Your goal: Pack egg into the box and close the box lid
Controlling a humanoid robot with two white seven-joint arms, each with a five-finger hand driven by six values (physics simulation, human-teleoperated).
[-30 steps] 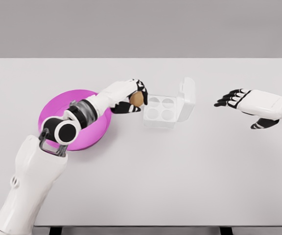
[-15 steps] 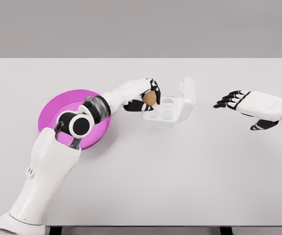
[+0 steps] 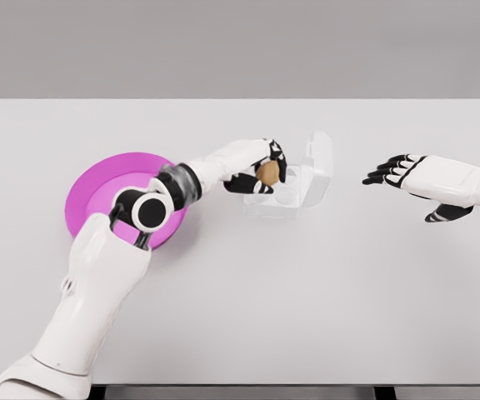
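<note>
A brown egg (image 3: 267, 172) sits in the fingers of my left hand (image 3: 262, 171), which is shut on it. That hand hovers over the left side of the white egg box (image 3: 294, 198), above its far-left cup. The box stands open, its lid (image 3: 317, 162) tilted up at the back right. My right hand (image 3: 400, 170) floats open to the right of the box, well apart from it, with nothing in it.
A magenta plate (image 3: 98, 188) lies on the white table (image 3: 307, 292) to the left of the box, partly hidden by my left forearm. The table's far edge runs just behind the box.
My left hand has carried the egg rightward, from beside the box's left edge to over its cups. The right hand has barely moved.
</note>
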